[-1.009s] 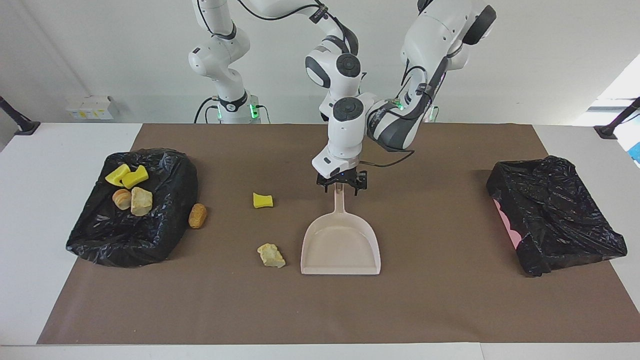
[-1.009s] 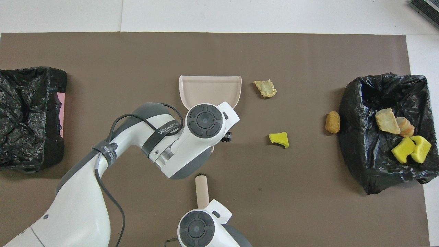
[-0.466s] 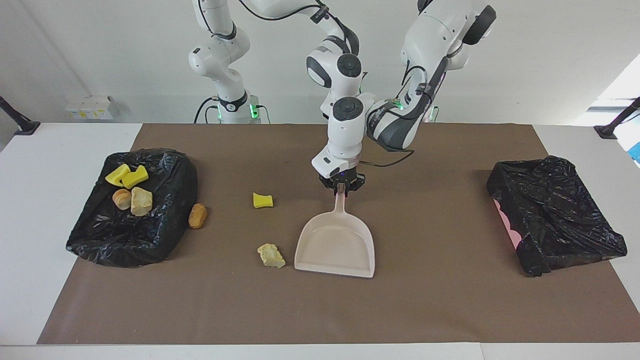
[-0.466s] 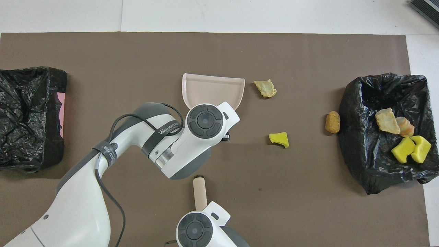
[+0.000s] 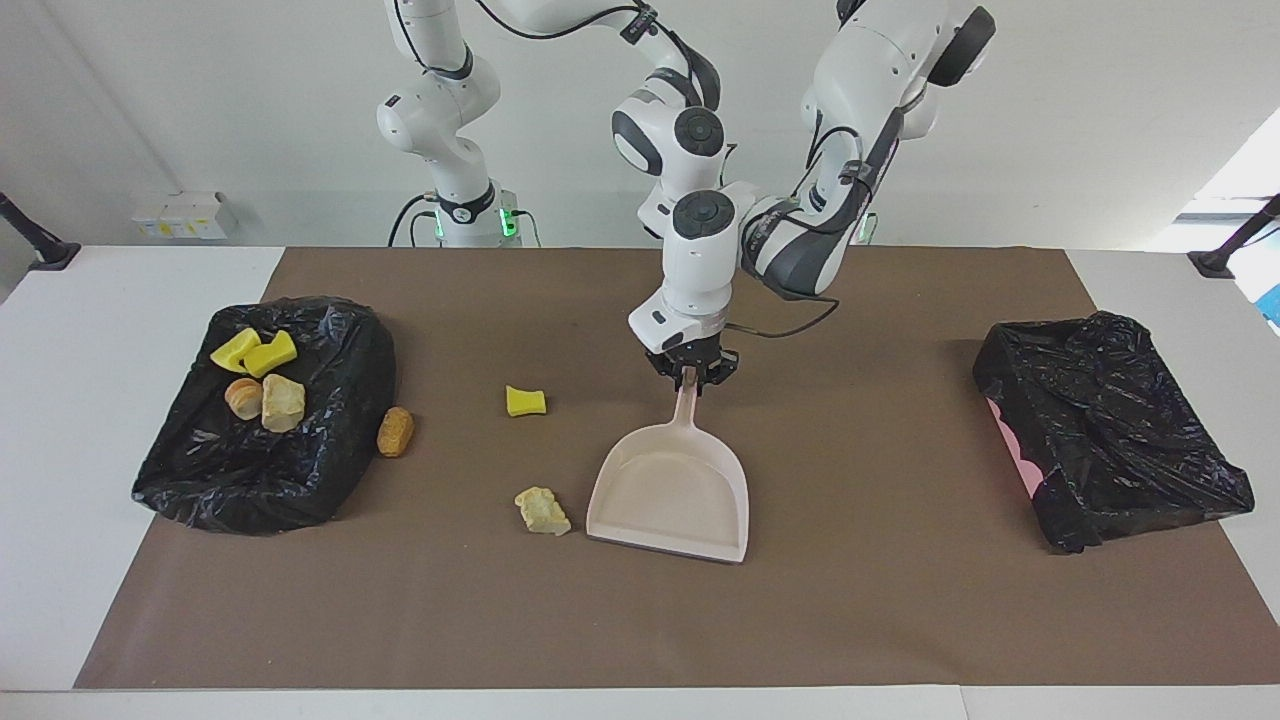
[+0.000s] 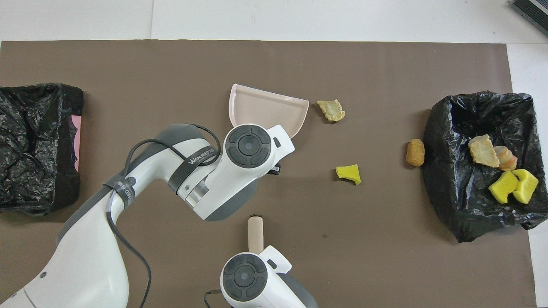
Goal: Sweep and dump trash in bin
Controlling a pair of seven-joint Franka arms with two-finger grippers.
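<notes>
**A:** Where's the trash, seen from overhead?

**B:** A pale rocky lump [image 6: 331,110] is at the dustpan's [image 6: 265,109] three o'clock and a yellow spongy chunk [image 6: 348,173] at its five. An orange-brown oval [image 6: 415,152] is at the bin's [image 6: 441,141] nine. Four pieces lie inside.

**A:** Handling?

**B:** Probably light: the sponge squashy, the lumps hard and knobbly (the oval may roll). Sweep them, don't pinch. The left gripper [image 5: 691,375] pinches the pan's stiff handle. The right gripper, hidden under its wrist, is pressed together, seemingly on the brush [image 6: 256,229].

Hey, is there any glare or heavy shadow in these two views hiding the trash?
Facing view: even, soft light; only a faint shadow under the dustpan; a bright window patch at one upper corner only. Overhead view: small glints on the black bin bag; the loose beige lump shows plainly.
</notes>
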